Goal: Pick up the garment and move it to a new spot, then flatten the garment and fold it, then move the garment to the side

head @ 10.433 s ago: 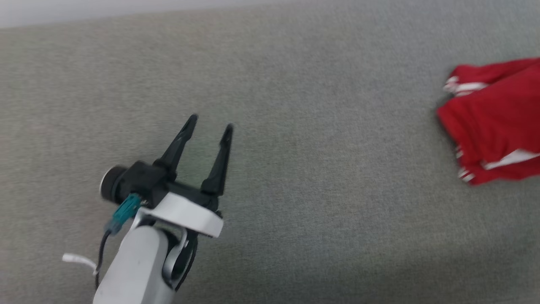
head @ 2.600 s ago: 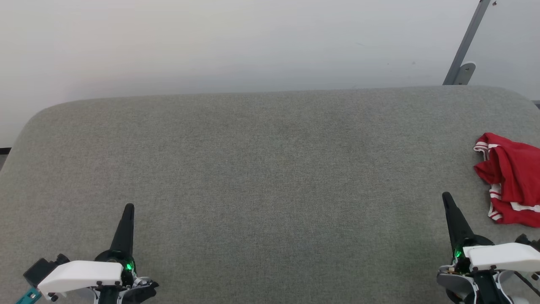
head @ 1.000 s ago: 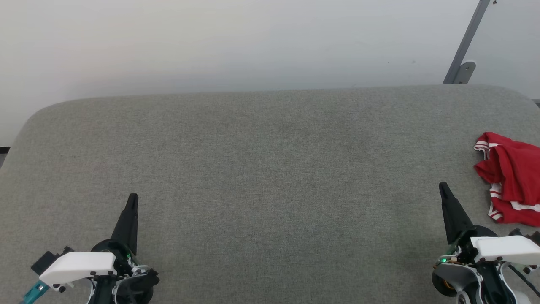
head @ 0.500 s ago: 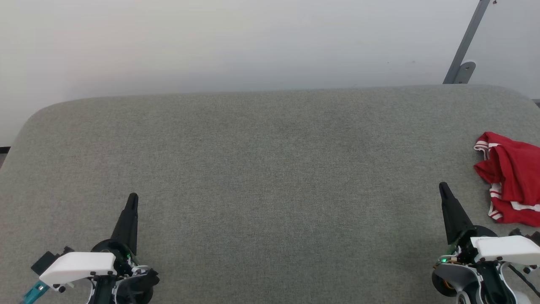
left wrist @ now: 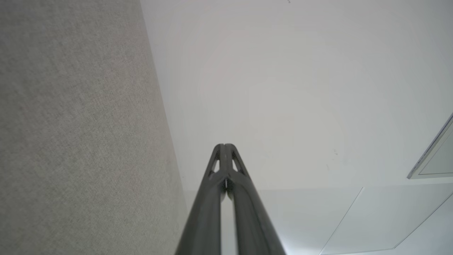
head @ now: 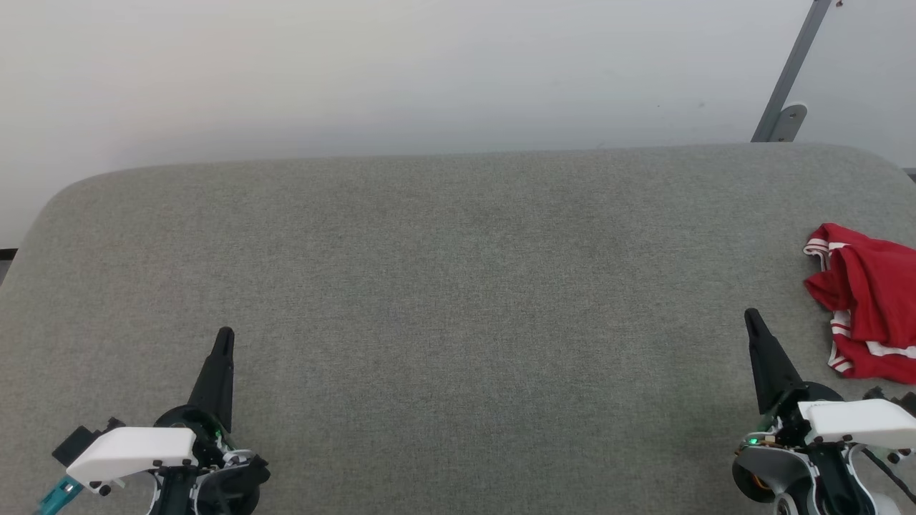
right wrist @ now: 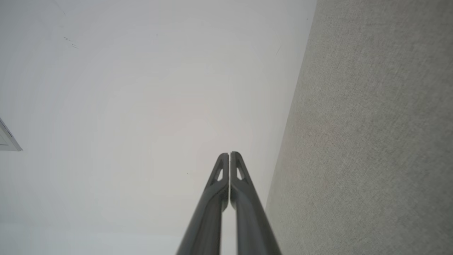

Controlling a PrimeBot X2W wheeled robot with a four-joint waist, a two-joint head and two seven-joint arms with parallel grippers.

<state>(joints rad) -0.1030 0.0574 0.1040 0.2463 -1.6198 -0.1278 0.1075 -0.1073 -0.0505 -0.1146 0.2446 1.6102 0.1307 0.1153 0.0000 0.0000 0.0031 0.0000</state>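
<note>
Both grippers stand a little higher in the head view than some two and a half seconds ago, and their tips lie slightly nearer each other. Over the last second nothing has shifted. The left gripper sits at the lower left over the grey surface, and the right gripper at the lower right. Each points towards the pale wall behind.

In the left wrist view the two dark fingers are pressed together, with only a hairline seam between them. The right wrist view shows the same narrow closure of its fingers. In each wrist view the grey fabric runs along one side and the wall along the other.

A red cloth with white strips and red-white striped trim lies bunched at the right end of the surface, cut by the picture's edge. It is near the right gripper, to its right and a little further back, and apart from it. Its folds hide any print, so I cannot tell whether it is the piece the task names. A grey metal post slants up at the back right.
</note>
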